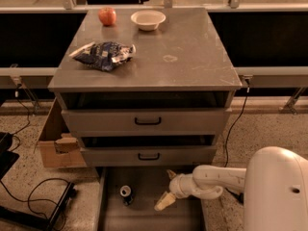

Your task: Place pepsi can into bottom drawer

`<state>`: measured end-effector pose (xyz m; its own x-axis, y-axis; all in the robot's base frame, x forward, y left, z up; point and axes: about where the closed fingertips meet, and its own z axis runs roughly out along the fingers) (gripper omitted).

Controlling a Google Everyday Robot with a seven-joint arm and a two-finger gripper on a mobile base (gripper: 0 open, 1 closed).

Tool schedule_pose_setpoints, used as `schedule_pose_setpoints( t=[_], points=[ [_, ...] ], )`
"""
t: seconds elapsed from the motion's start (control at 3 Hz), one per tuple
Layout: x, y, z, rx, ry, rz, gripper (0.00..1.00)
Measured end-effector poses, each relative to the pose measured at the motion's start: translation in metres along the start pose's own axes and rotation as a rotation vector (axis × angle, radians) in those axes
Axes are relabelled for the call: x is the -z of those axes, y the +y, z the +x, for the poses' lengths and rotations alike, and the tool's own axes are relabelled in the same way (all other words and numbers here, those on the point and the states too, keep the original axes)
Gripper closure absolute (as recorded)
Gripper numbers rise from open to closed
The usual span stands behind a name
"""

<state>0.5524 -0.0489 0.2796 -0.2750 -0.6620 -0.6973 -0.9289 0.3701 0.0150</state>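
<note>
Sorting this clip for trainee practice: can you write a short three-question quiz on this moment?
1. True or false: the pepsi can stands upright in the bottom drawer.
2. The tool is: A) clamped on the can; B) open, beside the can, not touching it; C) inside the middle drawer.
3. Which fruit sits beside the bowl on the cabinet top?
Key: 1 true; 2 B; 3 apple.

Can (126,193) in btm drawer (144,218), claw (164,190) just R
</note>
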Motion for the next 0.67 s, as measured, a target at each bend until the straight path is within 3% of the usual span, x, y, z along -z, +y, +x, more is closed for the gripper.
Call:
schedule_pose_setpoints(
  t=[0.33, 0.67],
  points=[
    [0.040, 0.015, 0.014, 0.027, 0.182, -0.034, 0.00],
    [0.093, 0.026, 0.012, 0.021, 0.364, -0.050, 0.00]
  ],
)
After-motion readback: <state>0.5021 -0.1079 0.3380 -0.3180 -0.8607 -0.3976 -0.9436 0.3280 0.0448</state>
